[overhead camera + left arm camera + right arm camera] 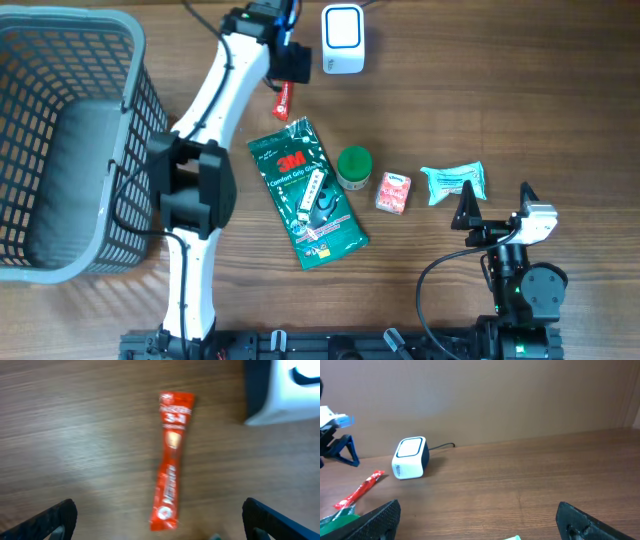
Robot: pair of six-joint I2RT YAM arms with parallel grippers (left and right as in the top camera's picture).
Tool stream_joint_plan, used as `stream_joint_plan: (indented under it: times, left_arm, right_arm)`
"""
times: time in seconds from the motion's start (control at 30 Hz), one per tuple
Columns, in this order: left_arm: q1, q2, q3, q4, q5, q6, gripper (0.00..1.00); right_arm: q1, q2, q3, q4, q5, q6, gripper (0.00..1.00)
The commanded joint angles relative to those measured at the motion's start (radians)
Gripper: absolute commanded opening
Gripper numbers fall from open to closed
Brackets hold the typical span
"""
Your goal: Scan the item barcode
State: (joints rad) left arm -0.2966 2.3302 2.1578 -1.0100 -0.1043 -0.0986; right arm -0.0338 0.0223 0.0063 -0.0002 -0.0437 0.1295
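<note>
Fingers of the left gripper stand spread wide, released, on either side of a long red plastic sachet. The sachet lies flat on the brown wooden table, apart from both. The white left arm reaches diagonally from the near edge to the far side, its wrist looking straight down. Just beside the sachet stands a white box scanner with a blue-rimmed window. The sachet's white print is too blurred to read. The right gripper is held raised at the near right, spread and empty. A flat green pack reads "3M Comfort Grip".
</note>
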Motion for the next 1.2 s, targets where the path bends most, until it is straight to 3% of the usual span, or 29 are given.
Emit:
stream_joint_plan:
  times: [0.0, 0.23, 0.3, 0.37, 0.4, 0.43, 0.47, 0.53, 0.57, 0.6, 0.63, 0.77, 0.8, 0.83, 0.87, 1.03, 1.17]
  left_arm:
    - [0.031, -0.041, -0.094, 0.066, 0.132, -0.011, 1.00]
    - [0.025, -0.037, -0.309, 0.266, 0.148, -0.011, 1.00]
    - [0.024, -0.027, -0.328, 0.298, 0.148, -0.011, 1.00]
    - [0.024, 0.003, -0.328, 0.329, 0.148, -0.011, 0.92]
    - [0.024, 0.020, -0.328, 0.345, 0.149, -0.011, 0.78]
    - [0.024, 0.032, -0.328, 0.348, 0.149, -0.011, 0.27]
    - [0.023, 0.034, -0.328, 0.346, 0.149, -0.016, 0.06]
    - [0.015, 0.034, -0.328, 0.332, 0.149, -0.015, 0.04]
    - [0.006, 0.034, -0.328, 0.309, 0.149, -0.014, 0.08]
    - [0.001, 0.039, -0.328, 0.286, 0.148, -0.014, 0.45]
    - [-0.001, 0.042, -0.329, 0.278, 0.148, -0.014, 0.71]
    - [-0.001, 0.087, -0.333, 0.283, 0.149, -0.014, 0.83]
    - [-0.005, 0.105, -0.336, 0.285, 0.149, -0.014, 0.66]
    - [-0.007, 0.107, -0.341, 0.284, 0.149, -0.014, 0.21]
    - [-0.009, 0.106, -0.341, 0.281, 0.149, -0.014, 0.04]
    - [-0.009, 0.082, -0.317, 0.221, 0.051, -0.013, 0.04]
    - [-0.016, -0.097, -0.246, 0.155, -0.013, -0.014, 0.04]
  right_arm:
    - [0.002, -0.005, -0.001, 0.003, 0.009, 0.004, 1.00]
    - [0.002, -0.005, -0.001, 0.002, -0.010, 0.008, 1.00]
    - [0.002, -0.005, -0.001, 0.002, -0.009, 0.060, 1.00]
    - [0.002, -0.005, -0.001, 0.002, -0.009, 0.155, 1.00]
    - [0.002, -0.005, -0.001, 0.002, -0.009, 0.203, 1.00]
    - [0.002, -0.005, -0.001, 0.002, -0.009, 0.243, 0.99]
    - [0.002, -0.005, -0.001, 0.002, -0.009, 0.253, 1.00]
    - [0.002, -0.005, -0.001, 0.002, -0.009, 0.267, 1.00]
    - [0.002, -0.005, -0.001, 0.002, -0.009, 0.267, 1.00]
    - [0.002, -0.005, -0.001, 0.002, -0.009, 0.267, 1.00]
    - [0.002, -0.005, -0.001, 0.002, -0.009, 0.267, 1.00]
    - [0.002, -0.005, -0.001, 0.002, -0.009, 0.267, 1.00]
    - [0.002, -0.005, -0.001, 0.002, -0.009, 0.267, 1.00]
    - [0.002, -0.005, -0.001, 0.002, -0.009, 0.267, 1.00]
    - [0.002, -0.005, -0.001, 0.002, -0.009, 0.267, 1.00]
    - [0.002, -0.005, -0.001, 0.002, -0.008, 0.322, 1.00]
    - [0.002, -0.005, -0.001, 0.002, -0.009, 0.322, 1.00]
